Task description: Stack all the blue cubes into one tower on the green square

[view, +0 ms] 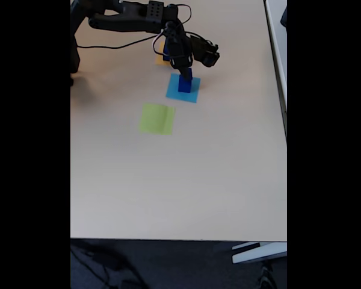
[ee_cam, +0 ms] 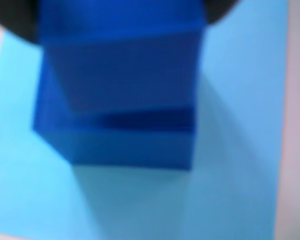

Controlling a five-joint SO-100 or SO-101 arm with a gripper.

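Observation:
In the blurred wrist view, a dark-blue cube (ee_cam: 125, 65) sits between the dark fingertips of my gripper (ee_cam: 122, 20), which touch both its sides. Below it is a second blue cube (ee_cam: 130, 145), and the two appear stacked, though the blur hides whether they touch. Both are over a flat light-blue square (ee_cam: 240, 125). In the fixed view, my gripper (view: 184, 73) is at the top of this blue stack (view: 185, 84). The lime-green square (view: 157, 118) lies bare on the table, below and left of the stack.
An orange flat square (view: 160, 59) lies partly hidden under the arm (view: 132, 21), with a small blue shape on it that I cannot make out. A cable runs along the arm. The tan table (view: 180, 180) is open below the green square.

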